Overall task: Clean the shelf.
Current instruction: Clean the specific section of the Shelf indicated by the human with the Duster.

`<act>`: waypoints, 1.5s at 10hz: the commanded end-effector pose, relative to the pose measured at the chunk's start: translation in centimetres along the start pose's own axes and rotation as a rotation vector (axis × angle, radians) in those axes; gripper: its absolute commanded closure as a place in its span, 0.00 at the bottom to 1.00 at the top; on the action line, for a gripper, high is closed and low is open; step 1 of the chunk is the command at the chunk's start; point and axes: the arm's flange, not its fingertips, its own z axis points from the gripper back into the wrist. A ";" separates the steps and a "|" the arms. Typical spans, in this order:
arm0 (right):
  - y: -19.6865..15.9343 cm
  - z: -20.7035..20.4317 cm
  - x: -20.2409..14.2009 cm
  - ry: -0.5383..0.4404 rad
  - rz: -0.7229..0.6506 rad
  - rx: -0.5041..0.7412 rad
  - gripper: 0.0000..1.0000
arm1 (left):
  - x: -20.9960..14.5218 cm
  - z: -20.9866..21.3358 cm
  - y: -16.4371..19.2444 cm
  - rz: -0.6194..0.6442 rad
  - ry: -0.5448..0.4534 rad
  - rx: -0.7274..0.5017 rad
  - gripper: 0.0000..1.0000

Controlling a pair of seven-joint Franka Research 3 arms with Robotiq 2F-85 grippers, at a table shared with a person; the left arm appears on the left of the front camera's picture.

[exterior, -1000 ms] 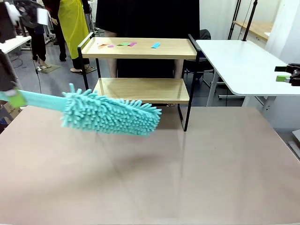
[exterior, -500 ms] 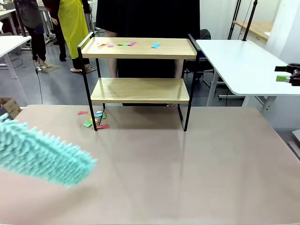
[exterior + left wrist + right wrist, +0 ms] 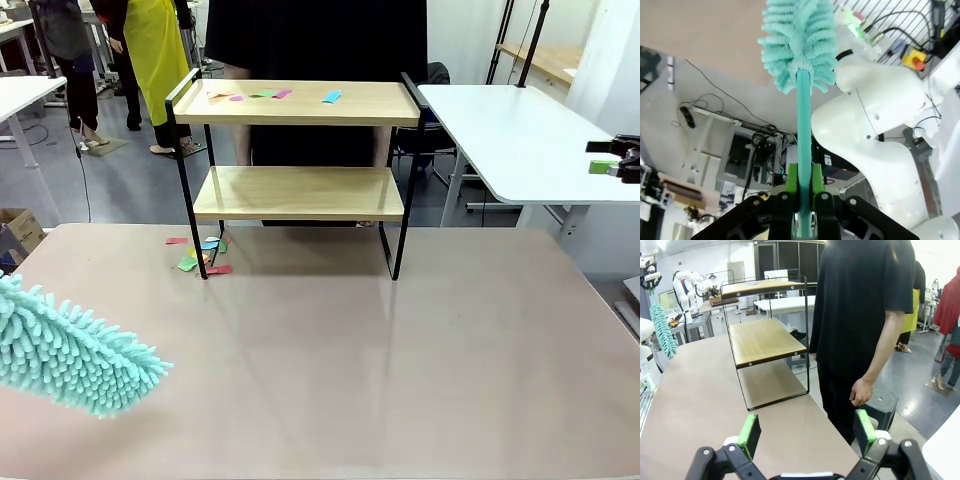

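Observation:
The shelf (image 3: 300,192) stands at the table's far side, seen too in the right wrist view (image 3: 762,340). Several coloured paper scraps (image 3: 270,95) lie on its top board; the lower board is bare. More scraps (image 3: 200,255) lie on the table by its left front leg. A teal fluffy duster (image 3: 70,355) hangs low at the near left, well clear of the shelf. My left gripper (image 3: 804,185) is shut on the duster's handle (image 3: 803,115). My right gripper (image 3: 807,432) is open and holds nothing, off beyond the table's right edge (image 3: 598,158).
A person in black (image 3: 865,315) stands behind the shelf, one hand hanging down. A white table (image 3: 510,130) sits at the back right. The brown table (image 3: 400,360) spreads bare in front of the shelf. My left arm's white base (image 3: 865,130) is close behind the duster.
The duster swung from in front of the shelf's lower board down and left to the table's near left corner. Scraps by the left leg came into sight.

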 end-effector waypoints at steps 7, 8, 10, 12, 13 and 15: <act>0.1 -0.2 0.4 -0.002 0.007 0.002 0.00 | 0.0 0.1 -0.3 0.001 -0.014 -0.019 0.87; 0.1 -0.2 0.4 -0.002 0.007 0.002 0.00 | 0.0 0.1 -0.3 0.001 -0.014 -0.019 0.87; 0.1 -0.2 0.4 -0.002 0.007 0.002 0.00 | 0.0 0.1 -0.3 0.001 -0.014 -0.019 0.87; 0.1 -0.2 0.4 -0.002 0.007 0.002 0.00 | 0.0 0.1 -0.3 0.001 -0.014 -0.019 0.87; 0.1 -0.2 0.4 -0.002 0.007 0.002 0.00 | 0.0 0.1 -0.3 0.001 -0.014 -0.019 0.87; 0.1 -0.2 0.4 -0.002 0.007 0.002 0.00 | 0.0 0.1 -0.3 0.001 -0.014 -0.019 0.87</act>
